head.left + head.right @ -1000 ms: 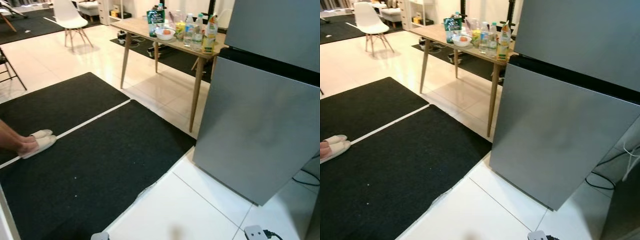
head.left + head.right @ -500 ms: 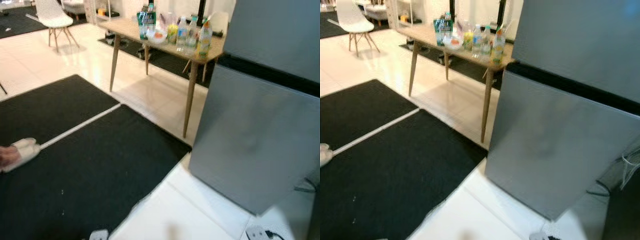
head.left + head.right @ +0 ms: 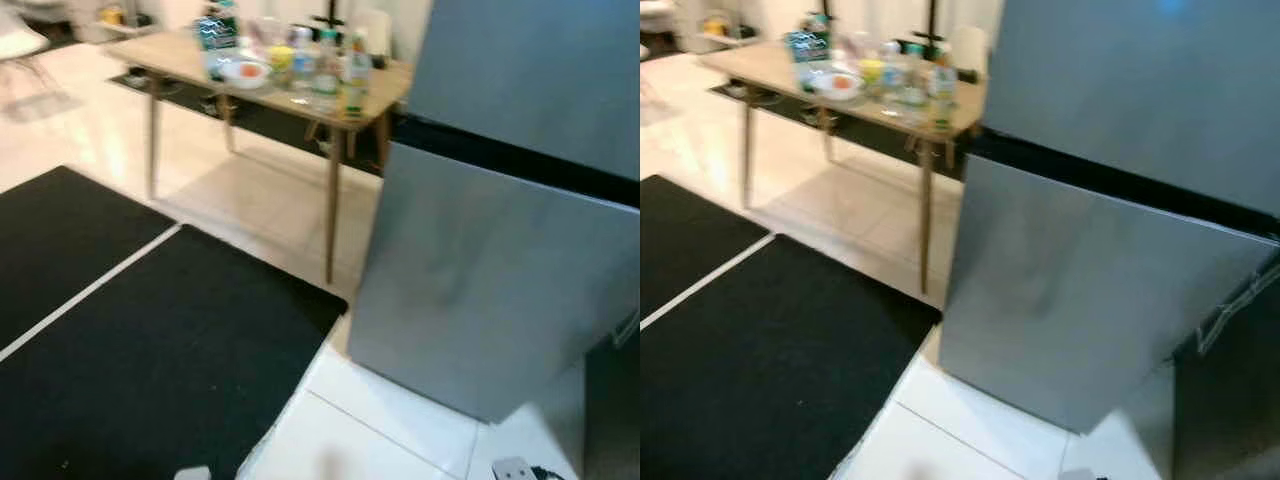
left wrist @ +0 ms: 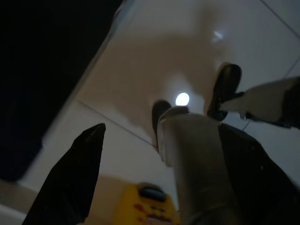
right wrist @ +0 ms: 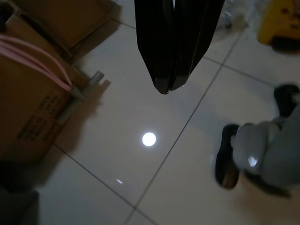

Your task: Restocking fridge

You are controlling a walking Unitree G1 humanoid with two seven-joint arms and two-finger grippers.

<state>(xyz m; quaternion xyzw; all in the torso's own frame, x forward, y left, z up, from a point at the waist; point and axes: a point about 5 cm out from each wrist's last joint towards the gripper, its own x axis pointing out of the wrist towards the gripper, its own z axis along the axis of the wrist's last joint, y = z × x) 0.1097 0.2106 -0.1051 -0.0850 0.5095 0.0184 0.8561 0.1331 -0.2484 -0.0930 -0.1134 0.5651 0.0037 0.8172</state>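
A tall grey fridge (image 3: 480,270) stands closed at the right, with a black band between its upper and lower doors. Left of it is a wooden table (image 3: 170,50) holding several drink bottles (image 3: 325,70), a white bowl (image 3: 243,72) and a green pack (image 3: 213,35). My left gripper (image 4: 161,183) hangs open over the tiled floor, beside my own leg (image 4: 197,164). The right gripper (image 5: 164,89) hangs shut and holds nothing, pointing down at the tiles. The picture is blurred.
Two black mats (image 3: 150,360) cover the floor left of the fridge, split by a white strip. A white part of my right arm shows near the fridge's corner. Cardboard boxes (image 5: 33,98) sit beside my right arm, and a yellow object (image 5: 283,21) lies behind.
The camera has swung right and closer: the fridge and table have shifted left in the picture, and the person's slippered foot has left it, and the white chair almost has.
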